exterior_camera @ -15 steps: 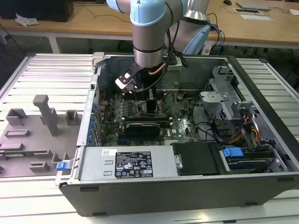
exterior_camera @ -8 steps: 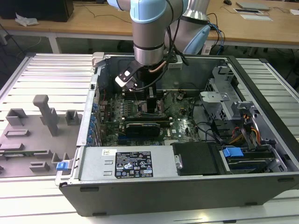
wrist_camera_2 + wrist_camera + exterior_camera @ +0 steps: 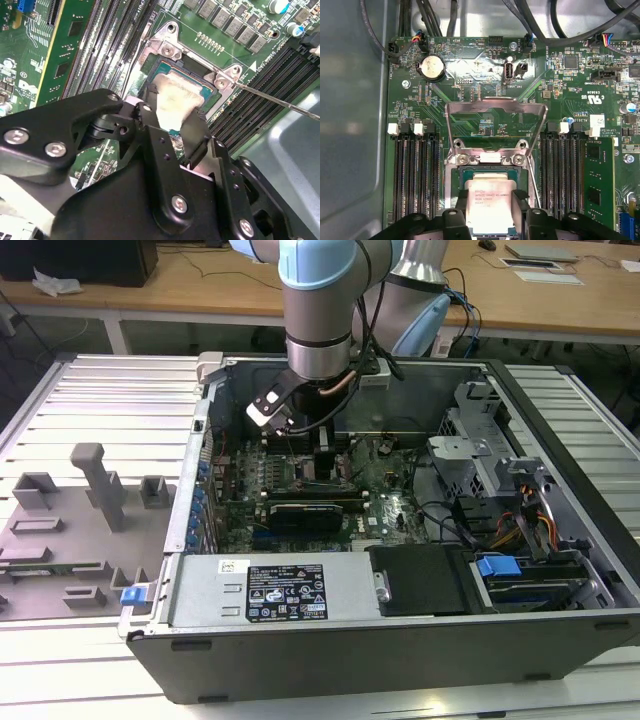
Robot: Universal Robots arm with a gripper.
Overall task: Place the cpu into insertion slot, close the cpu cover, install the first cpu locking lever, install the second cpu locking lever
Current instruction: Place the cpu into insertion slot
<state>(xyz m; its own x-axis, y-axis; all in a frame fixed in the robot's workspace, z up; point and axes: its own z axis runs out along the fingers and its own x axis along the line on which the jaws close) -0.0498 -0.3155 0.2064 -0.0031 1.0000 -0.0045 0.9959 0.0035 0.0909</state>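
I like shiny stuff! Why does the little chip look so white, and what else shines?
In the second wrist view, light glares off the cpu, washing its top pale; in the first wrist view its top is evenly lit, while the grey case wall shows a pale sheen.

- A black-and-white label (image 3: 287, 592) crowded with small print and marks sits on the grey power-supply box (image 3: 205, 592); it is too small to read.
- Lines of fine dark print cross the top of the cpu (image 3: 489, 205); none can be made out.
- White lettering dots the green motherboard (image 3: 470, 65), and a white sticker (image 3: 596, 121) on it carries tiny print.
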